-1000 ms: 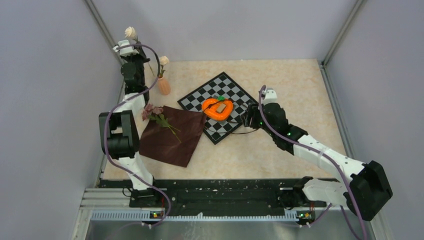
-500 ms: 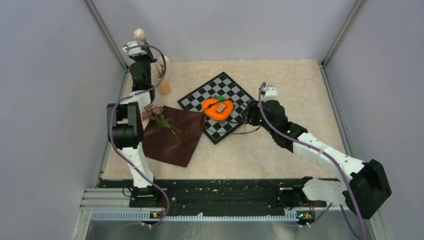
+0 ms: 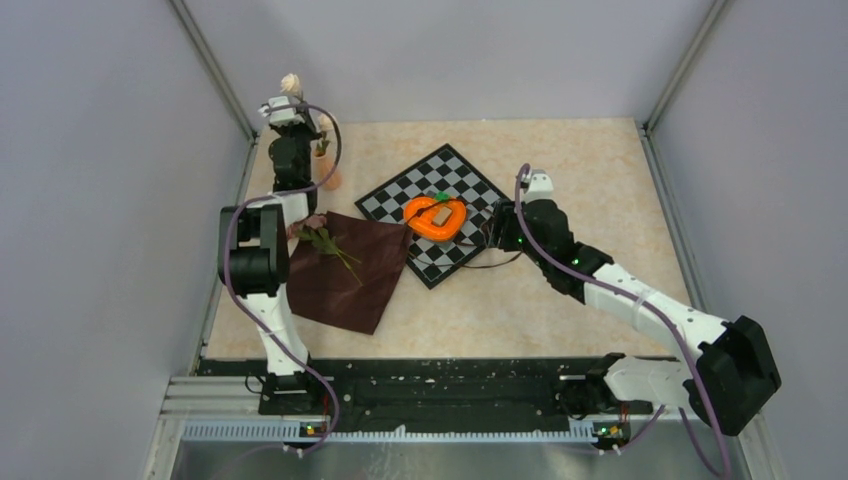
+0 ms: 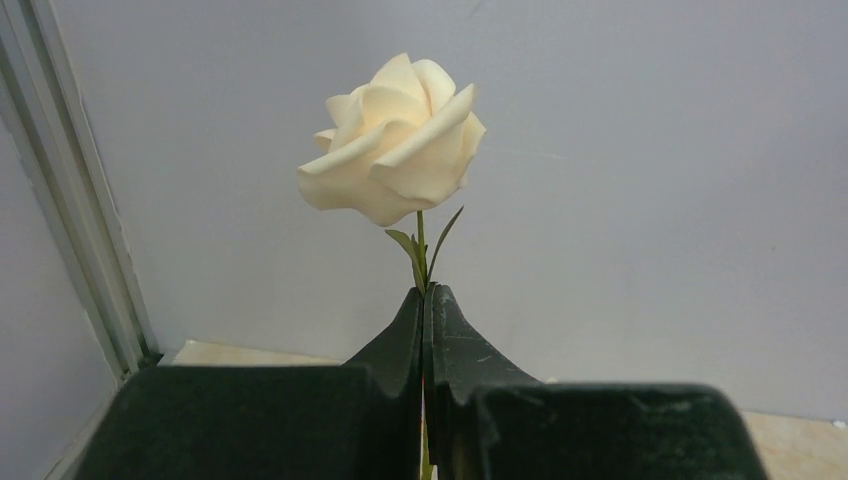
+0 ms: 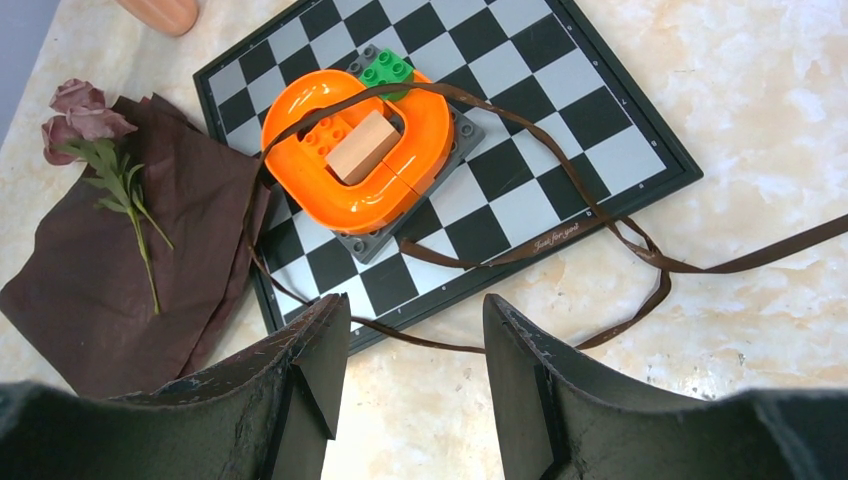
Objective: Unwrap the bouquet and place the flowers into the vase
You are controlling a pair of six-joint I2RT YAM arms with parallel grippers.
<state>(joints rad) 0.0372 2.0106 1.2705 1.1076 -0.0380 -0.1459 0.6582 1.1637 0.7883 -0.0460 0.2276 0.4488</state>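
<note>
Table [image 5: 760, 130] | ribbon [image 5: 556, 238] draped over orange heart [image 5: 345, 208], chessboard [image 5: 590, 110] | cloth [image 5: 90, 270] beside

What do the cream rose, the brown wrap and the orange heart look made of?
The cream rose: likely foam or soft plastic, judging by its matte, thick, smooth-edged petals. The brown wrap: thin matte cloth or paper, can't tell which; it shows soft creases and lies flat. The orange heart: hard glossy plastic, with highlights on its rim and studs inside.
</note>
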